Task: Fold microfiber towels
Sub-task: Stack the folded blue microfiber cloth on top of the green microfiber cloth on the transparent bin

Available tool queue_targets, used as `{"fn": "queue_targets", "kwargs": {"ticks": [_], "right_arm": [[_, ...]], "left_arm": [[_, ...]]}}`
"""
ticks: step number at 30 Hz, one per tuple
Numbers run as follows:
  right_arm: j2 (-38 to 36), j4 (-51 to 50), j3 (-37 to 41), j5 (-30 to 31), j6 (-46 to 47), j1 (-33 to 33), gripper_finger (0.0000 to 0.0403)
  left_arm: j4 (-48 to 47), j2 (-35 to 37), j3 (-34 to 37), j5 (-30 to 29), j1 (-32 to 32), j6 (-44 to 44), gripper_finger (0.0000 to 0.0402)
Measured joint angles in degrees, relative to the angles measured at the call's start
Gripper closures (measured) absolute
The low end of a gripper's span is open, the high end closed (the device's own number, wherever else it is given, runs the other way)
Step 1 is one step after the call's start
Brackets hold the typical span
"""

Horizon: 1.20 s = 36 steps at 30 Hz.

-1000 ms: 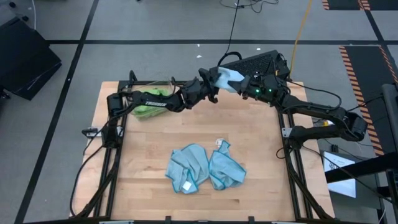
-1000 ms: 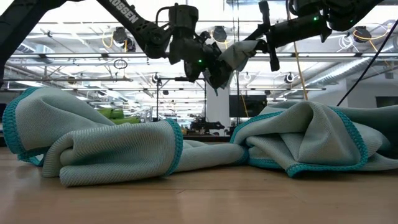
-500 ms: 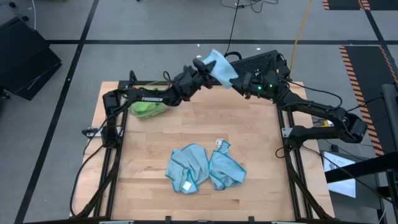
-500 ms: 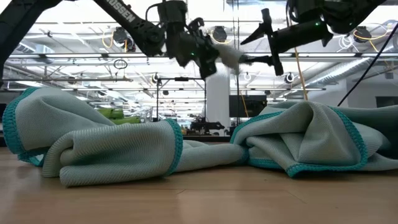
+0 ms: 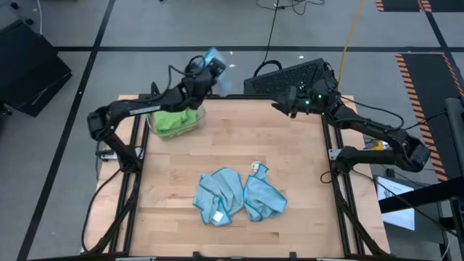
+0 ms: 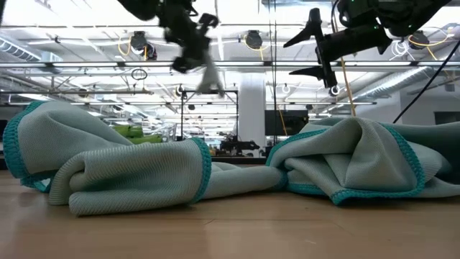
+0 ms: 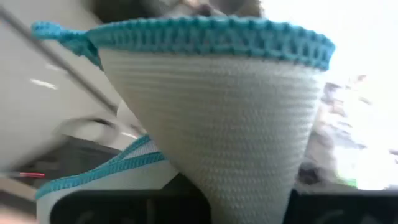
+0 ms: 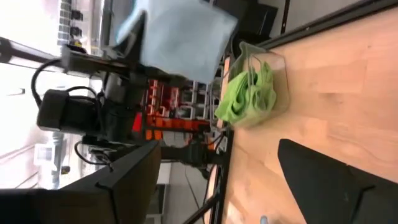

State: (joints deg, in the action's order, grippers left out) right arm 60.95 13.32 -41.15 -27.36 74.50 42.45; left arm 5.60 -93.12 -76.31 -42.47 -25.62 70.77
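From above, the left gripper (image 5: 205, 71) grips a light blue towel (image 5: 214, 58) raised beyond the table's far edge, past and to the right of a clear bin (image 5: 176, 120) holding lime green towels (image 5: 172, 122). The right gripper (image 5: 285, 102) hangs near the far edge, well apart from the held cloth, fingers spread and carrying nothing. Two more blue towels (image 5: 239, 193) lie crumpled, touching, on the wooden table (image 5: 290, 152) towards its near edge.

At table height, those two crumpled towels (image 6: 129, 169) fill the foreground; high behind them the left gripper (image 6: 188, 44) dangles its towel (image 6: 210, 76), while the right gripper (image 6: 310, 52) shows wide jaws.

The left wrist camera sees the clamped towel (image 7: 217, 118), its teal edging across the frame, with the blurred room around it.

The right wrist camera looks past spread dark fingers (image 8: 323, 180) at the held blue towel (image 8: 180, 40) and the bin (image 8: 261, 87) of green cloths (image 8: 249, 93).
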Motion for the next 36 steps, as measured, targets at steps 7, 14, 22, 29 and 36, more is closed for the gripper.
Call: {"fn": "queue_targets", "kwargs": {"ticks": [7,14,22,29,36], "right_arm": [[0.0,-0.36,0.0,-4.56,1.04,1.99,0.0085],[0.07,-0.37,0.0,-5.96,0.98,4.55,0.0085],[0.07,-0.31,0.0,-9.86,1.15,7.78,0.0085],[0.07,-0.29,0.0,-11.94,0.92,9.57,0.0085],[0.07,-0.27,0.0,-11.95,1.02,10.04,0.0085]], "left_arm": [[-22.67,7.75,6.67,-19.93,5.14,19.45,0.0388],[-18.29,8.44,19.66,-26.65,7.49,35.19,0.0388],[-10.97,8.43,33.04,-30.33,6.38,49.01,0.0388],[-7.77,9.59,37.09,-33.66,6.22,54.77,0.0388],[-6.15,9.64,37.02,-34.76,5.66,47.64,0.0387]]}}
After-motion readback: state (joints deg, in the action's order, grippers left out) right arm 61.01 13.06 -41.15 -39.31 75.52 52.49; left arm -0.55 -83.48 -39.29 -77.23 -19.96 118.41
